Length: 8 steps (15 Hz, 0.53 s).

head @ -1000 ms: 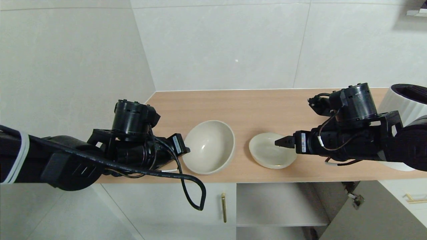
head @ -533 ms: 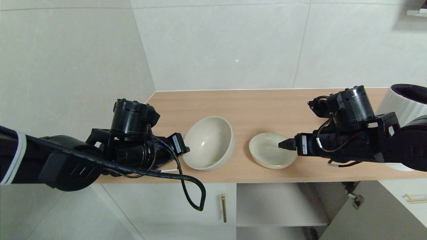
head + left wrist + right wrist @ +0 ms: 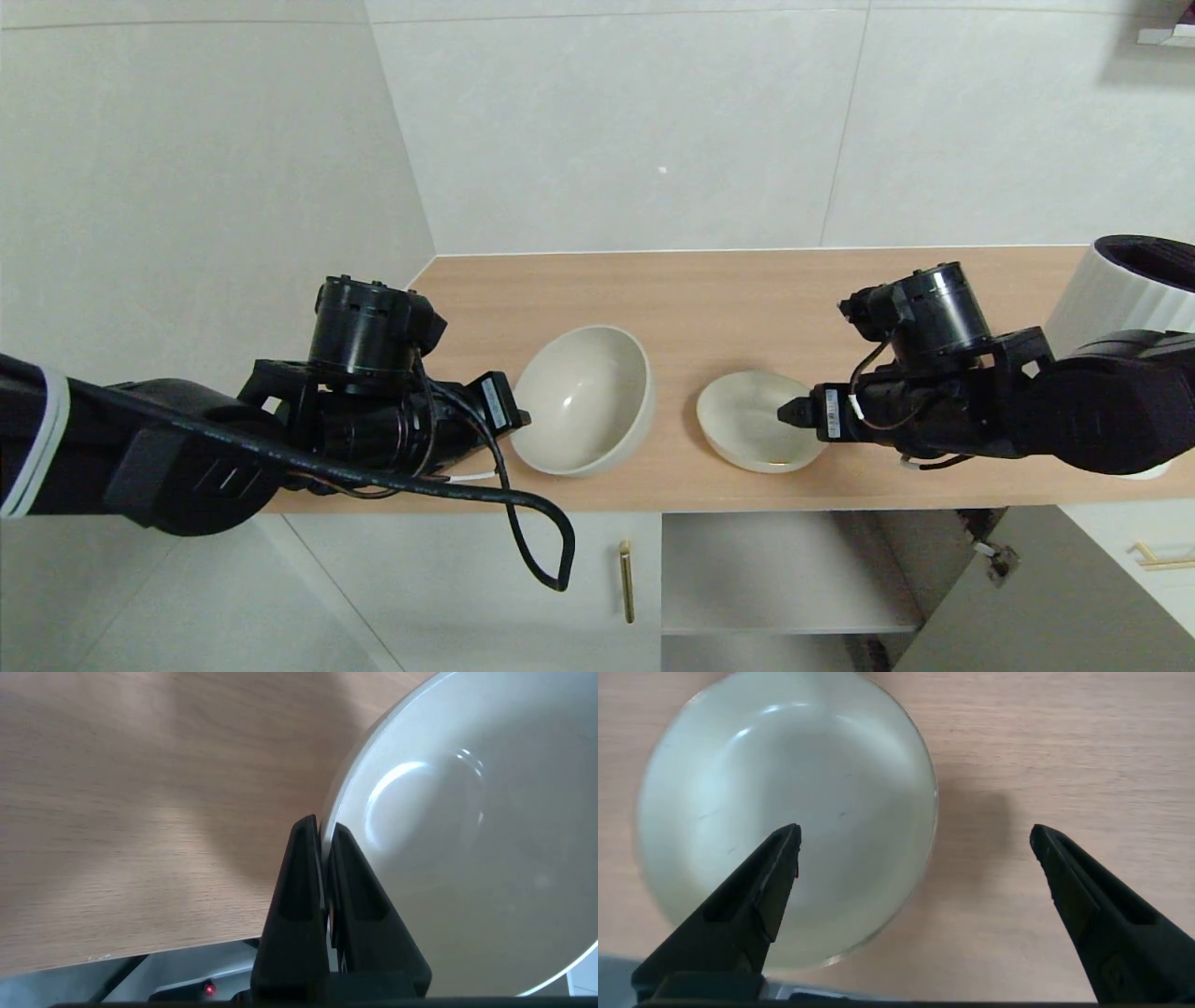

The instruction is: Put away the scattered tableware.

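A large cream bowl point(image 3: 586, 399) sits tilted near the counter's front edge. My left gripper point(image 3: 519, 420) is shut on its left rim, and the left wrist view shows the rim pinched between the two fingers of that gripper point(image 3: 323, 854), beside the bowl's glossy inside point(image 3: 467, 840). To the right rests a smaller pale bowl point(image 3: 754, 420). My right gripper point(image 3: 794, 411) is at its right rim, open. In the right wrist view its fingers straddle the rim of the small bowl point(image 3: 775, 812), with the gripper point(image 3: 920, 859) centred over that rim.
A tall white ribbed container point(image 3: 1125, 289) stands at the counter's right end behind my right arm. The wooden counter point(image 3: 747, 299) meets tiled walls at the back and left. Below the front edge are a cabinet door with a gold handle point(image 3: 627, 579) and an open shelf point(image 3: 775, 569).
The large bowl has tipped up slightly in my left gripper. My right arm has dropped lower and swung left, with its gripper staying at the small bowl's right rim.
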Motion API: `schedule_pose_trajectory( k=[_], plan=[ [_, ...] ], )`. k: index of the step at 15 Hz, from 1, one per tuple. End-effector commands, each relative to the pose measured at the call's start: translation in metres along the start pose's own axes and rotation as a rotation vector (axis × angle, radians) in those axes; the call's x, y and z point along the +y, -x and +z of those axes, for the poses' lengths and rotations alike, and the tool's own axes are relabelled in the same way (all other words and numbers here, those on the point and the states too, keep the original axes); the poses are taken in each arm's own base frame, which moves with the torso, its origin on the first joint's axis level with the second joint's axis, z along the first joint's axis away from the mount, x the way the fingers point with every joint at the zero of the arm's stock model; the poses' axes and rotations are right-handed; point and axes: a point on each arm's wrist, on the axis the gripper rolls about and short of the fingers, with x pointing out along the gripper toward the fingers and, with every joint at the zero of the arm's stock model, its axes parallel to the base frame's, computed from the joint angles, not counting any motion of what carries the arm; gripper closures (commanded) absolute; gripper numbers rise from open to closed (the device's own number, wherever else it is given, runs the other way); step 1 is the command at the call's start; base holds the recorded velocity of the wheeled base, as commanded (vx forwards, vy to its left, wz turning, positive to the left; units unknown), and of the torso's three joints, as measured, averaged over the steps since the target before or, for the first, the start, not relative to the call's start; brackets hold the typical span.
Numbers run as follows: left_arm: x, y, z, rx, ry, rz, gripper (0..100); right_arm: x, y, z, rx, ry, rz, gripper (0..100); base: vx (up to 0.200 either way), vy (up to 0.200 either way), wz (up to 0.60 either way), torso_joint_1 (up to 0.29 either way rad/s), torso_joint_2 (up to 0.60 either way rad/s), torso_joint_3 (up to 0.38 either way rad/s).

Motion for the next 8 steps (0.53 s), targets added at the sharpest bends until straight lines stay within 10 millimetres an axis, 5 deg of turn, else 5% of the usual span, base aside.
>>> schedule_pose_trajectory(
  k=[1, 6, 7, 8],
  plan=[
    [-0.0003, 0.0007, 0.0004, -0.002, 0.001, -0.002, 100, 0.0011, -0.0102, -0.0037, 0.019, 0.005, -0.018, 0, 0.0, 0.0, 0.0, 0.0, 0.0, 0.0],
    [-0.0003, 0.0007, 0.0004, -0.002, 0.001, -0.002, 100, 0.0012, -0.0127, -0.0052, 0.025, 0.007, -0.023, 0, 0.0, 0.0, 0.0, 0.0, 0.0, 0.0],
    [-0.0003, 0.0007, 0.0004, -0.002, 0.001, -0.002, 100, 0.0012, -0.0127, -0.0052, 0.025, 0.007, -0.023, 100, 0.0, 0.0, 0.0, 0.0, 0.0, 0.0],
    [-0.0003, 0.0007, 0.0004, -0.002, 0.001, -0.002, 100, 0.0017, -0.0126, -0.0055, 0.027, 0.01, -0.021, 100, 0.0, 0.0, 0.0, 0.0, 0.0, 0.0]
  ],
)
